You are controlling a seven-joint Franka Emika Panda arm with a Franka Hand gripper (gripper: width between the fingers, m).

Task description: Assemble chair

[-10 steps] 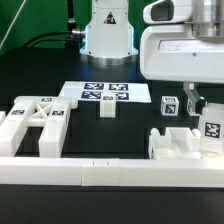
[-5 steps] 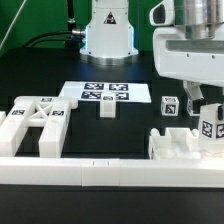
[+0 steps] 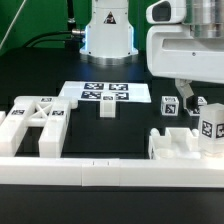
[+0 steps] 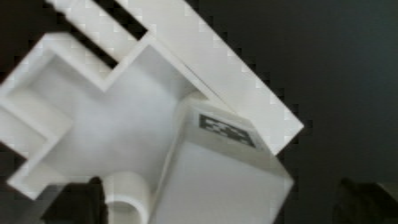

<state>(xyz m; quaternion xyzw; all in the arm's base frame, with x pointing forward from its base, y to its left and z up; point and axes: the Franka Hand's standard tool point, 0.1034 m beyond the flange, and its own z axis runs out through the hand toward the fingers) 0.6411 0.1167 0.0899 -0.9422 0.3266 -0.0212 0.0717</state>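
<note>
The chair is still in loose pieces of glossy white chunky plastic, most with a black-and-white square tag. The X-braced frame (image 3: 35, 125) lies flat, nearer the camera than the marker board (image 3: 105, 92) and off toward the exterior view's left. A block with a tag on top sits just in front of the board's near edge. A tagged cube (image 3: 170, 105) stands just past the board's end on the exterior view's right. Further that way and nearer the camera is the notched block (image 3: 175, 145), with an upright tagged piece (image 3: 211, 130) at its far side (touching or merely beside it, I cannot tell). A long plain rail (image 3: 100, 172) runs across in front of everything.

The gripper (image 3: 191, 100) hangs beyond the board's right end, over the upright tagged piece, its jaws spread and clasping nothing. In the wrist view a white part (image 4: 160, 120) with one tag fills the picture at close range.

Half a second ago the jaws stood closer together at that piece's top; they have since widened, while the parts lie where they were.
</note>
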